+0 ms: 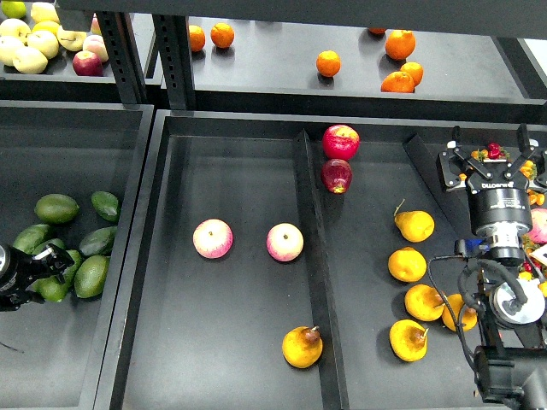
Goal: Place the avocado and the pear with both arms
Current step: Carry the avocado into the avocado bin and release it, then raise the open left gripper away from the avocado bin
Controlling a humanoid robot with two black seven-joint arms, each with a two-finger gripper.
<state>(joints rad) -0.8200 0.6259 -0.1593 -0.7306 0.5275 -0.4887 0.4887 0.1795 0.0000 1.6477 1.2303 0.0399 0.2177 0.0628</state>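
Several dark green avocados (56, 207) lie in a cluster in the left bin. My left gripper (41, 273) is at the left edge, beside the lowest avocado (55, 288); it is small and dark, so I cannot tell whether its fingers hold anything. Several orange-yellow pears (414, 225) lie in the right compartment. One more pear (302, 346) lies in the middle compartment near the divider. My right gripper (488, 147) is open and empty, raised at the far right, beyond the pears.
Two pink apples (213, 238) lie in the middle compartment. Two red apples (340, 141) lie at the back of the right one. A divider wall (313, 256) separates them. Oranges (328, 62) and pale apples (30, 58) sit on the back shelf.
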